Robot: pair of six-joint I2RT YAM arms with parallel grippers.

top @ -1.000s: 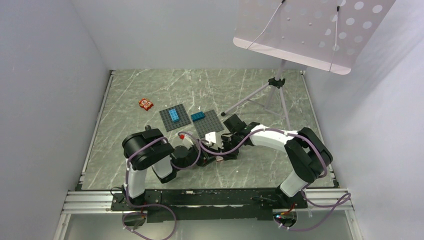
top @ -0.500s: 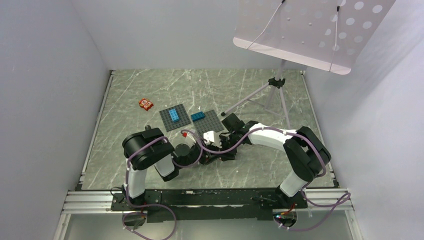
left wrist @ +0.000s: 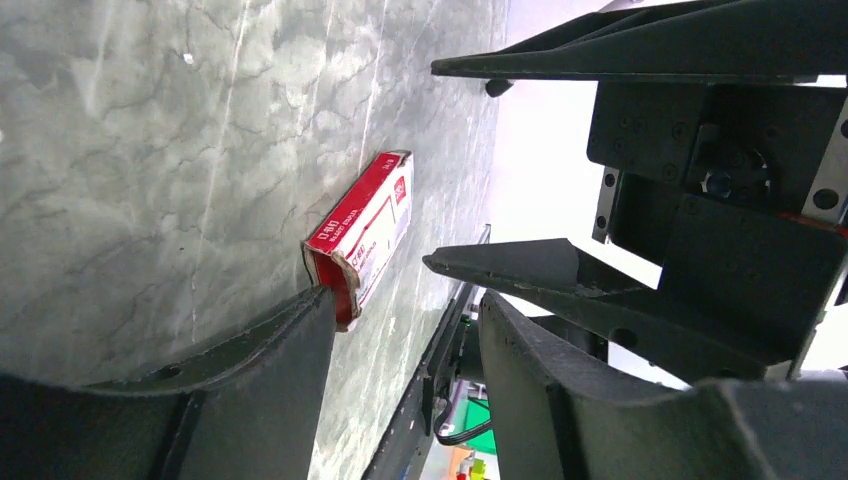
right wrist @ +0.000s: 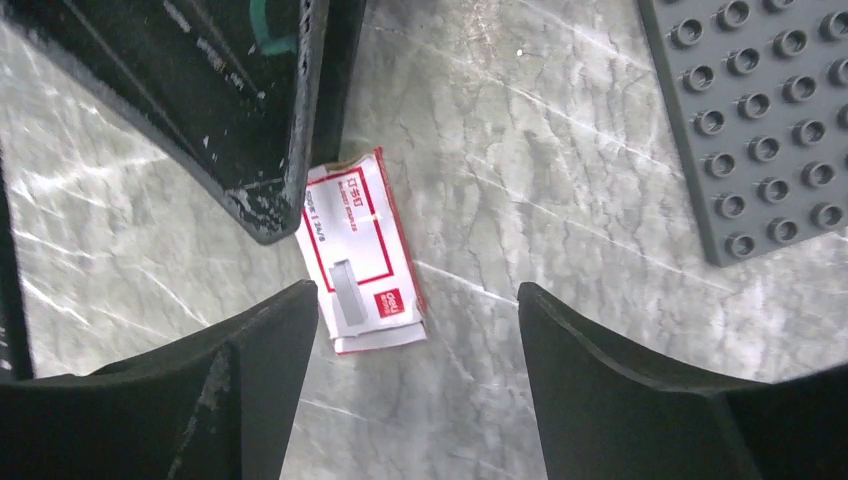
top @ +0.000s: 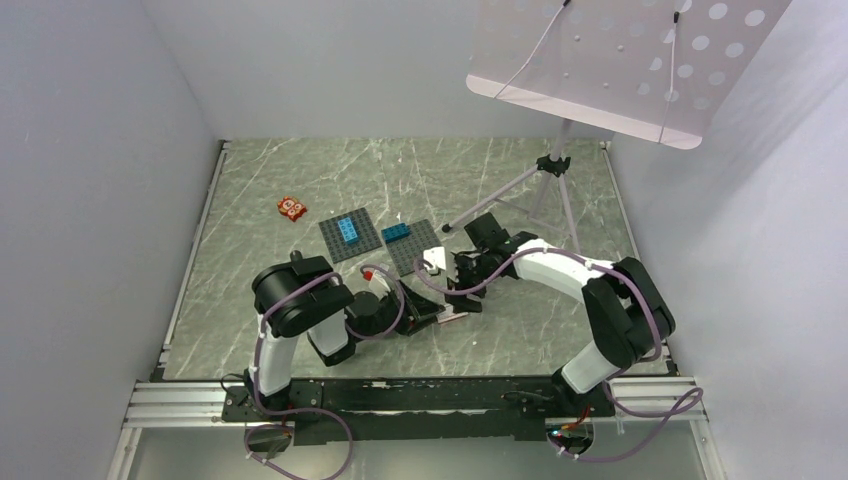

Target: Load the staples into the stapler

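The staples box (right wrist: 360,255), white with red print, lies flat on the marble table (right wrist: 560,300). In the top view it is a small pale patch (top: 452,318) between the two grippers. My left gripper (left wrist: 405,300) is open and low over the table, and its left fingertip (left wrist: 322,300) touches the box's torn red end (left wrist: 362,240). My right gripper (right wrist: 415,295) is open and empty above the box, with the box near its left finger. The stapler does not show clearly in any view.
Two grey studded baseplates (top: 350,238) (top: 415,243) carrying blue bricks lie just behind the grippers; one shows in the right wrist view (right wrist: 760,120). An orange-red tile (top: 292,208) lies at the far left. A music stand's tripod (top: 552,165) stands at the back right.
My right gripper has opened wider and moved up and back a little. My left gripper has barely moved, and its fingertip is at the box's end.
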